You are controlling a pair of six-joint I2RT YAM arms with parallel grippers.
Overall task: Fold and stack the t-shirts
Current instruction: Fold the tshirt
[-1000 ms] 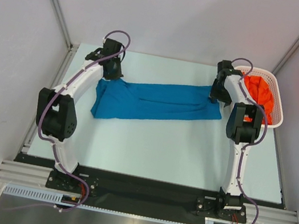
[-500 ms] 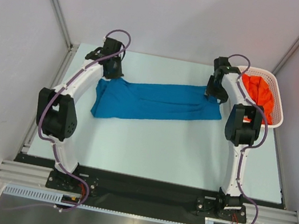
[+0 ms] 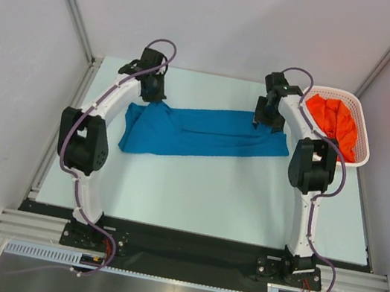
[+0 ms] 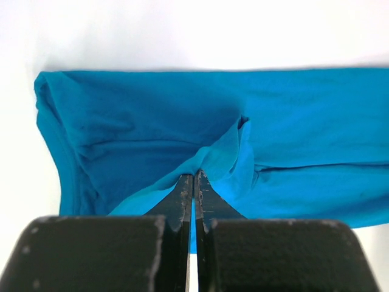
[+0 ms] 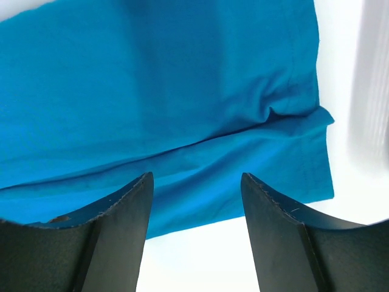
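The blue t-shirt (image 3: 201,130) lies as a long folded strip across the far half of the table. My left gripper (image 3: 152,97) is shut on a pinch of blue cloth at the strip's far left edge; the left wrist view shows the cloth (image 4: 152,128) puckered up into my closed gripper (image 4: 194,177). My right gripper (image 3: 264,120) is open over the strip's far right edge; in the right wrist view it (image 5: 196,182) holds nothing, with the blue cloth (image 5: 158,91) beneath and beyond it. The orange-red t-shirt (image 3: 336,119) lies bunched in the basket.
The white lattice basket (image 3: 360,154) stands at the far right of the table, next to the right arm. Grey walls enclose the table on the left, back and right. The arm bases sit on the black rail at the near edge.
Both grippers have shifted along the shirt's far edge: the right one moved left and away from the basket, the left one moved slightly right. The shirt's far edge is still nearly straight.
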